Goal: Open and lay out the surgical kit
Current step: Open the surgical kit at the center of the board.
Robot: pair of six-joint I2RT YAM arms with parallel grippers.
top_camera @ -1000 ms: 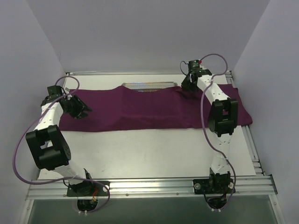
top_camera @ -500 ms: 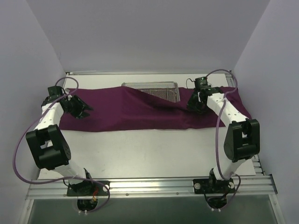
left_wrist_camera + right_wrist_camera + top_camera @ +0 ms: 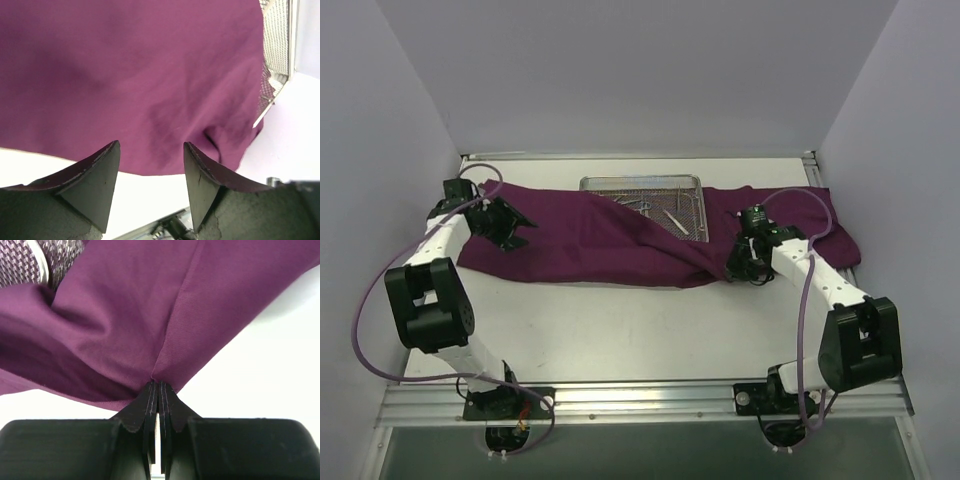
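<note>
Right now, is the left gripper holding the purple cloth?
No, in the left wrist view the left gripper stands open and empty, with the cloth lying beyond it.

Pale lilac walls [image 3: 620, 70] closing in on three sides, light falling soft and even. White tabletop [image 3: 620, 330] lying flat between them, aluminium rails [image 3: 650, 398] running along its near edge.

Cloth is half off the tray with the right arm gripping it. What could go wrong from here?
1. The cloth lies over the tray's near edge, so a further pull may drag the tray or jostle the instruments.
2. The right fingers pinch only a small fold, which could slip out.
3. The left fingers are open above the cloth and hold nothing, so that end may bunch.
</note>
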